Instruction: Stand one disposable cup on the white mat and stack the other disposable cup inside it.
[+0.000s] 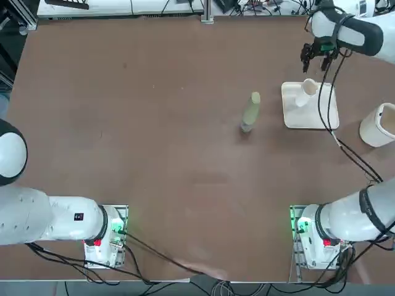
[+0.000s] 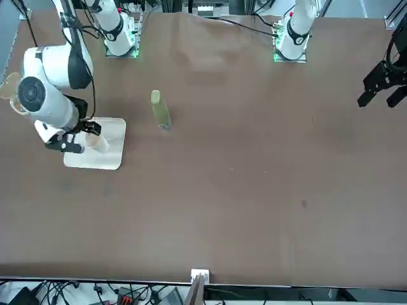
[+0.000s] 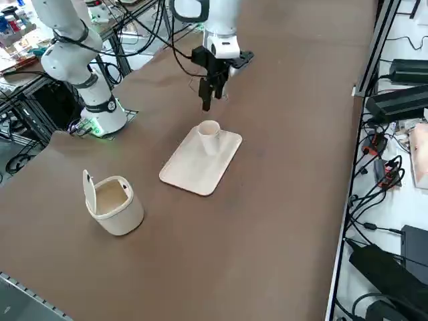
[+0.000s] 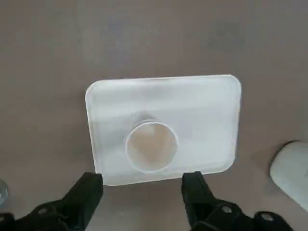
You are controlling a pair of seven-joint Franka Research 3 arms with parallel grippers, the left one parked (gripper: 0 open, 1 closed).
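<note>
A white disposable cup (image 1: 307,91) (image 3: 209,136) stands upright, mouth up, near the far edge of the cream-white mat (image 1: 315,117) (image 4: 202,110). Only this one cup outline (image 4: 151,147) shows; I cannot tell whether a second cup sits inside it, and no loose cup lies on the table. My right gripper (image 1: 315,61) (image 3: 210,99) (image 4: 143,190) hangs open and empty in the air above the cup, a little off to its far side. In the front view the gripper (image 2: 77,135) is right beside the cup (image 2: 96,143) on the mat (image 2: 111,155).
A pale green bottle (image 1: 251,112) (image 2: 159,111) stands left of the mat. An off-white bucket-like container (image 1: 378,125) (image 3: 114,204) with a raised lid sits at the table's right edge. Brown table surface stretches wide to the left.
</note>
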